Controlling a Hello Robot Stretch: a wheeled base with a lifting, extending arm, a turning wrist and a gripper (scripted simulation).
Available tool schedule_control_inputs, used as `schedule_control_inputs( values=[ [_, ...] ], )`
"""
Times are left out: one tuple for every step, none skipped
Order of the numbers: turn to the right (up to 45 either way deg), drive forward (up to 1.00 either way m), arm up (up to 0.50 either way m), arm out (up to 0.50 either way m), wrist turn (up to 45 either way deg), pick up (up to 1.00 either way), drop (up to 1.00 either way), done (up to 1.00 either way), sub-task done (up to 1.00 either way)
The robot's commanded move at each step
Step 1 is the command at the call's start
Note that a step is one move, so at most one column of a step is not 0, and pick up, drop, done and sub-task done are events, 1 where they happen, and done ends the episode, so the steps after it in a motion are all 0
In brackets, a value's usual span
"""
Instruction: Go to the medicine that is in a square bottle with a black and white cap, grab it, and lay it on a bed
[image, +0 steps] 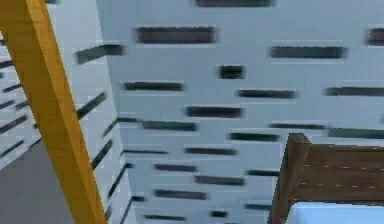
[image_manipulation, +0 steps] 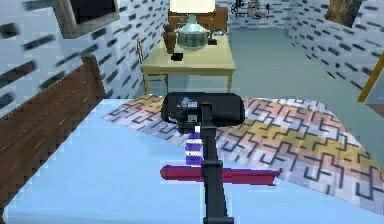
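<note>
A bed (image_manipulation: 90, 170) with a light blue sheet and a patterned quilt (image_manipulation: 290, 130) spreads across the arm side view. The dark arm bar (image_manipulation: 212, 170) rises over it from the bottom edge. At the bar's far end the gripper (image_manipulation: 183, 112) shows as a dark body above the quilt. I cannot tell whether it holds anything. A small purple and white striped thing (image_manipulation: 192, 152) sits just left of the bar, over the bed. A long dark red thing (image_manipulation: 245, 177) lies flat on the sheet across the bar. The bed's corner (image: 340, 212) is at the forward view's bottom right.
A dark wooden headboard (image_manipulation: 45, 115) (image: 325, 170) bounds the bed. Beyond the bed stands a light wooden table (image_manipulation: 190, 62) with a lamp (image_manipulation: 193, 12) and a grey vessel (image_manipulation: 191, 38). A white brick wall (image: 230, 100) is close ahead, with an orange post (image: 55, 110) at left. Grey floor (image_manipulation: 280, 60) lies past the bed.
</note>
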Motion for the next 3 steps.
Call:
schedule_control_inputs(
  values=[
    [0.0, 0.00, 0.00, 0.00, 0.0, 0.00, 1.00, 0.00, 0.00],
    [0.0, 0.00, 0.10, 0.00, 0.0, 0.00, 0.00, 0.00, 0.00],
    [0.0, 0.00, 0.00, -0.08, 0.0, 0.00, 0.00, 0.00, 0.00]
  ],
)
